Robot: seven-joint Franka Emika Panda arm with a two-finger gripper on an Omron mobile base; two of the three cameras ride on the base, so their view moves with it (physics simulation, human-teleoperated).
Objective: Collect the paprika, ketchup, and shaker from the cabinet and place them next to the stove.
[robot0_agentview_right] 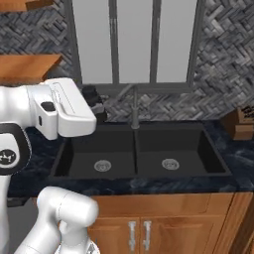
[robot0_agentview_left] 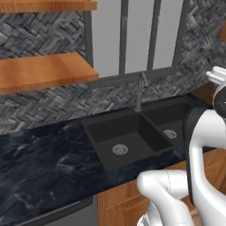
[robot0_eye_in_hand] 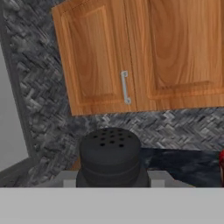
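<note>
Holding the shaker upright, the gripper is clamped on its sides. Closed wooden cupboards lie ahead; a red item shows far right on the bench.

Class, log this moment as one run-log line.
pincer: shut on shaker | position: raised beside sink | ahead: closed wood cupboards | placed by stove: not yet
</note>
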